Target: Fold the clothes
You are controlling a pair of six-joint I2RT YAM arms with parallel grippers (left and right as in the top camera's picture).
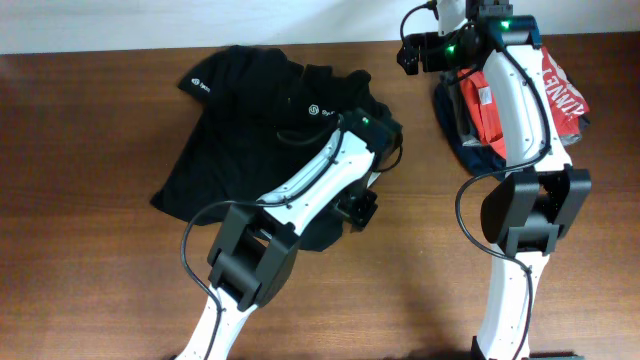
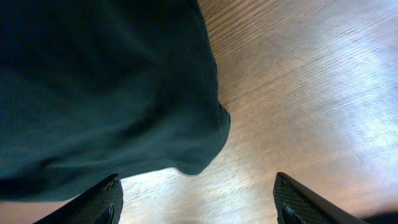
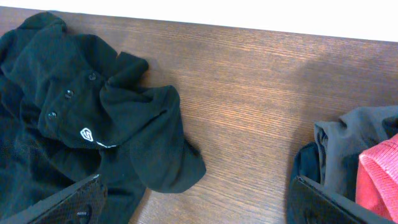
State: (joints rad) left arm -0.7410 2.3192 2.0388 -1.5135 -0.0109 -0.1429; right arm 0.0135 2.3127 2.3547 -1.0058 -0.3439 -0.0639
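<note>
The black shirt (image 1: 250, 130) lies crumpled on the left half of the wooden table, with small white logos near the collar and on a sleeve. My left gripper (image 1: 362, 208) is open and empty at the shirt's lower right edge. In the left wrist view the black fabric (image 2: 106, 87) fills the upper left, with its hem tip just beyond the open fingers (image 2: 196, 205). My right gripper (image 1: 412, 52) is open and empty near the table's far edge, between the shirt and the pile. The right wrist view shows the open fingers (image 3: 199, 205), and the shirt's buttoned collar and a sleeve (image 3: 112, 124) at the left.
A pile of folded garments stands at the back right: a red-orange shirt with white lettering (image 1: 555, 95) on top of grey and navy ones (image 1: 470, 145). The pile's grey edge (image 3: 348, 143) and the red edge (image 3: 379, 174) show in the right wrist view.
</note>
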